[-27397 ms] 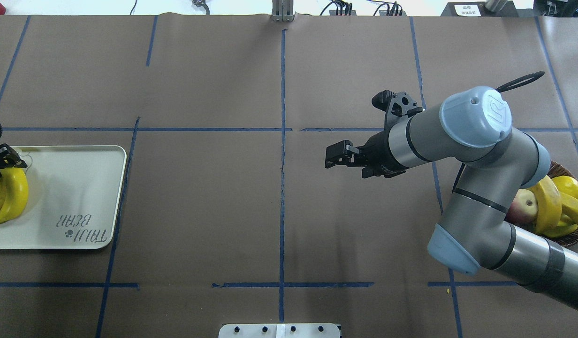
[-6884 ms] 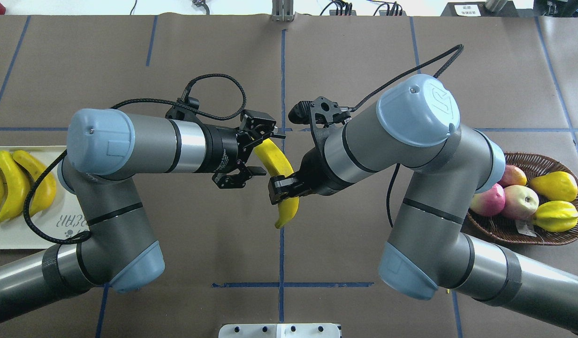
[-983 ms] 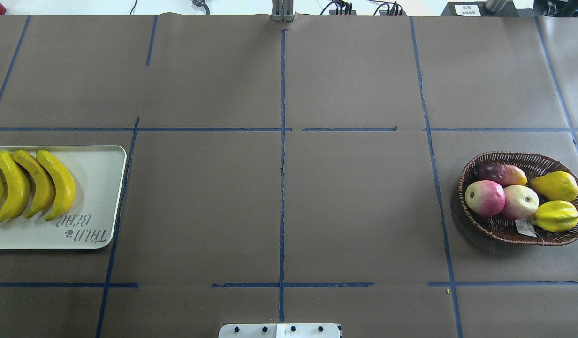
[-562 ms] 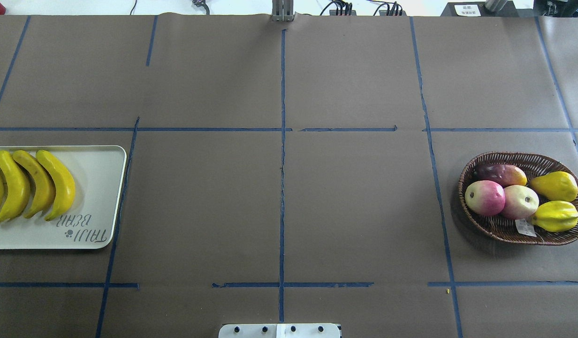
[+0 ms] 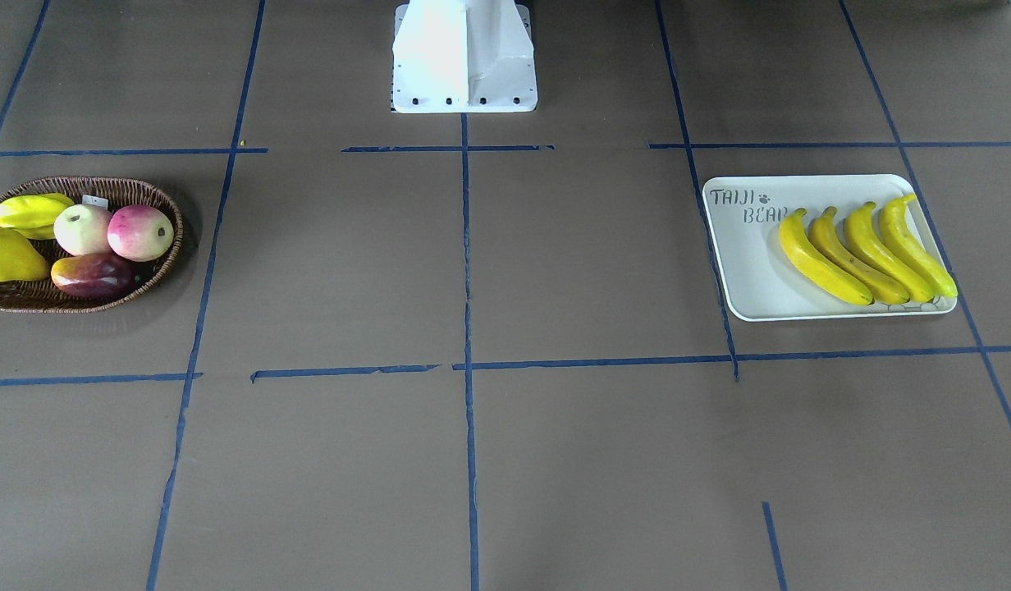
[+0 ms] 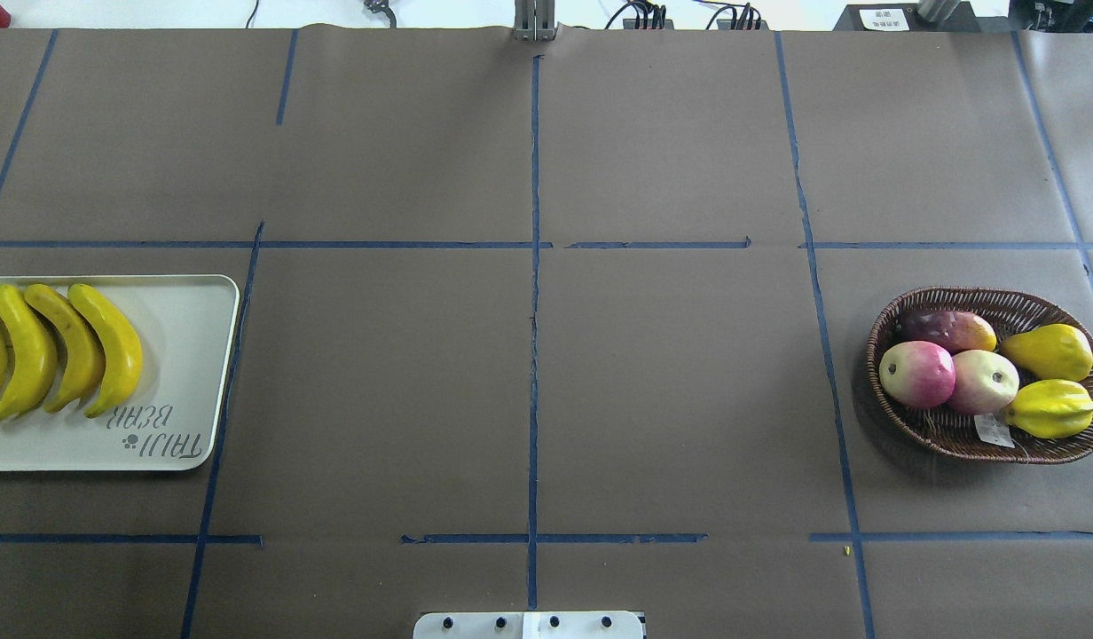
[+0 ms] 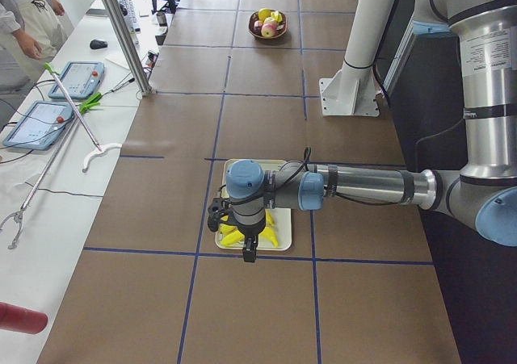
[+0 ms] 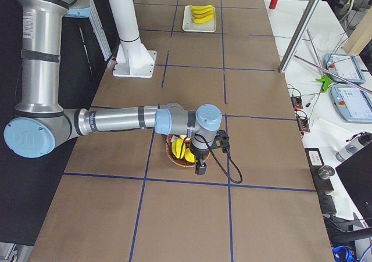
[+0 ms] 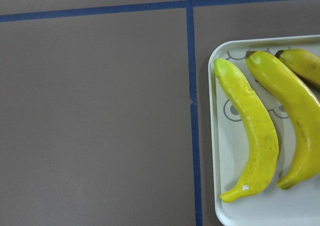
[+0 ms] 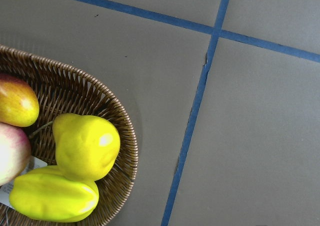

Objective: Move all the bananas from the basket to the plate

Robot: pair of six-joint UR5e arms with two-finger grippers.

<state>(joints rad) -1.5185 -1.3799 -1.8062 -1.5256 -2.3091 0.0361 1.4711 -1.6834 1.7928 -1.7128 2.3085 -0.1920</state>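
Several yellow bananas (image 5: 866,250) lie side by side on the cream plate (image 5: 743,271), seen from above as bananas (image 6: 58,351) on the plate (image 6: 183,355) at the table's left edge. The wicker basket (image 6: 955,430) at the right holds no banana. My left gripper (image 7: 242,239) hangs over the plate in the exterior left view, and my right gripper (image 8: 199,166) hangs over the basket in the exterior right view. I cannot tell whether either is open or shut. The left wrist view looks down on bananas (image 9: 252,131), the right wrist view on the basket rim (image 10: 117,116).
In the basket lie a yellow pear (image 6: 1048,352), a starfruit (image 6: 1048,408), two pink-and-cream apples (image 6: 917,373) and a dark mango (image 6: 946,328). The white robot base (image 5: 464,57) stands at the table's near edge. Blue tape lines cross the brown table cover.
Seven seconds ago the two grippers held one banana between them at mid-table; now both arms are out of the overhead view and that banana lies on the plate. Nothing moved in the last second.
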